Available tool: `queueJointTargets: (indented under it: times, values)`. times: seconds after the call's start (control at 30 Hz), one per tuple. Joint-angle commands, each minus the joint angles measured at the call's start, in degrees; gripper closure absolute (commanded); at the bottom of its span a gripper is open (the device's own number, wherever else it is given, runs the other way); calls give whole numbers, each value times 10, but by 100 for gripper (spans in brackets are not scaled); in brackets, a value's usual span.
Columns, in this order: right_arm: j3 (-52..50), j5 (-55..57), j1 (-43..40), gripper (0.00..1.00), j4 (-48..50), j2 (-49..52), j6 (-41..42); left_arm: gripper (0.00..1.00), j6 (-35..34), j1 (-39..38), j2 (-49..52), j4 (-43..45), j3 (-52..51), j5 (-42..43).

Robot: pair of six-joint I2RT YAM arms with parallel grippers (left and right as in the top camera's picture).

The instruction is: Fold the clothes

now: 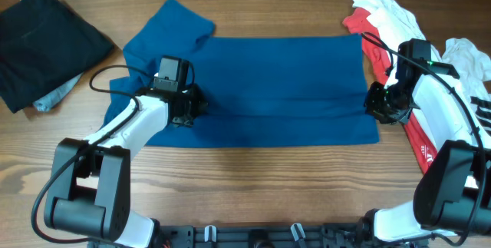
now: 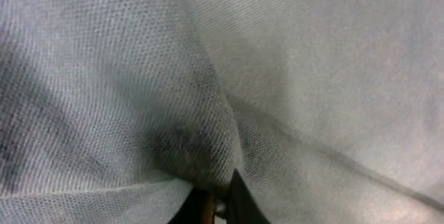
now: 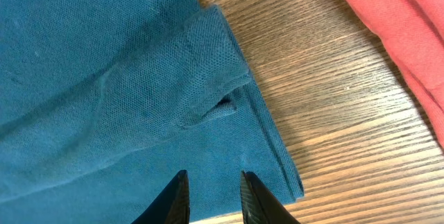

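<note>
Overhead, the blue polo shirt [image 1: 284,87] lies spread across the middle of the desk [image 1: 253,194], with a red T-shirt [image 1: 354,24] and a white T-shirt [image 1: 383,2] heaped at 2 o'clock. In the left wrist view, the left claw [image 2: 218,207] is closed, pinching a fold of the shirt. In the right wrist view, the right claw [image 3: 211,189] stands slightly parted over the shirt's hem corner, gripping nothing.

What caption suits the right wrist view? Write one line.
Jaws parted at the hem corner of the blue polo shirt, red garment beyond on the wooden table.

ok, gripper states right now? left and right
left gripper: shut on the blue polo shirt.
right gripper: slightly open over the shirt's corner, nothing visibly held.
</note>
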Motion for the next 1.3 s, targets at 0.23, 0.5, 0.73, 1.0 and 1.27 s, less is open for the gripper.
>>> queueJointTargets:
  times: [0.23,0.5,0.73,1.0,1.27]
  values:
    - [-2,-36,-2,75,22,-5,-51,96,-2,3,-23,33,-3,1]
    - [-2,-53,-2,75,43,-5,-58,95,-2,3,-25,140,-3,-6]
    - [-2,-253,13,77,78,-5,-195,94,-2,3,-21,155,-3,-6]
    - [-2,-292,121,81,95,-5,-263,94,-2,3,-17,138,-3,-46]
    - [-2,-233,257,82,132,21,-267,93,-1,3,-17,129,-3,-46]
